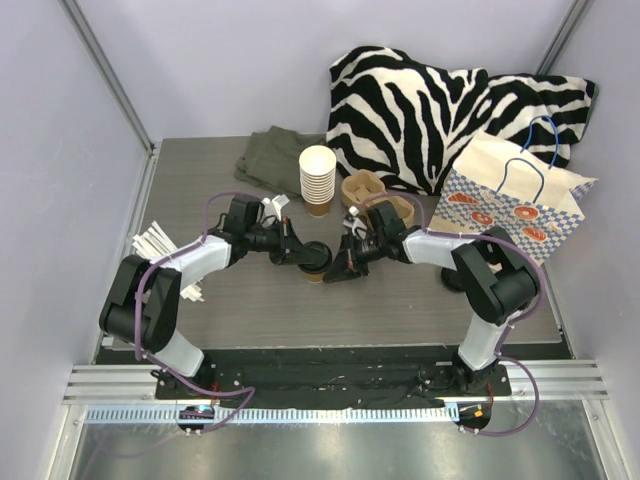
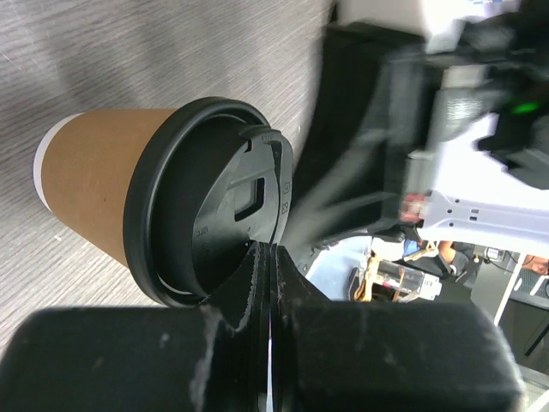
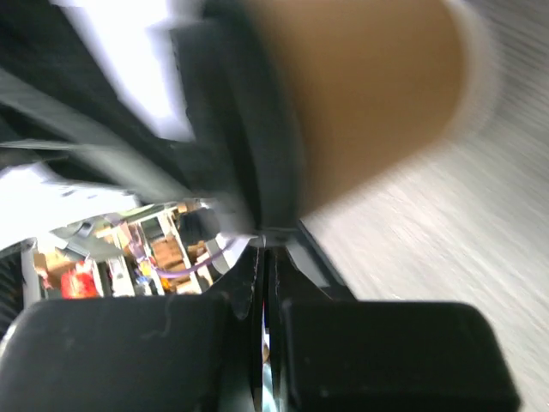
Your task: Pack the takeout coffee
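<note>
The takeout coffee [image 1: 316,262], a brown paper cup [image 2: 94,184] with a black lid [image 2: 214,215] on it, stands on the table between my two grippers. My left gripper [image 1: 300,253] is shut, and its fingertips [image 2: 273,251] touch the lid's edge from the left. My right gripper [image 1: 338,262] is also shut, its tips [image 3: 264,242] against the lid's rim [image 3: 249,137] from the right. The right wrist view is blurred and shows the cup's brown body [image 3: 369,86] close above the fingers. Nothing sits between either pair of fingers.
A tall stack of cream-and-brown cups [image 1: 318,178] and a cardboard cup carrier [image 1: 365,190] stand just behind. A patterned paper bag [image 1: 515,205] stands at the right, before a zebra pillow [image 1: 420,110]. A green cloth [image 1: 275,155] lies at the back, white sticks [image 1: 160,245] at the left.
</note>
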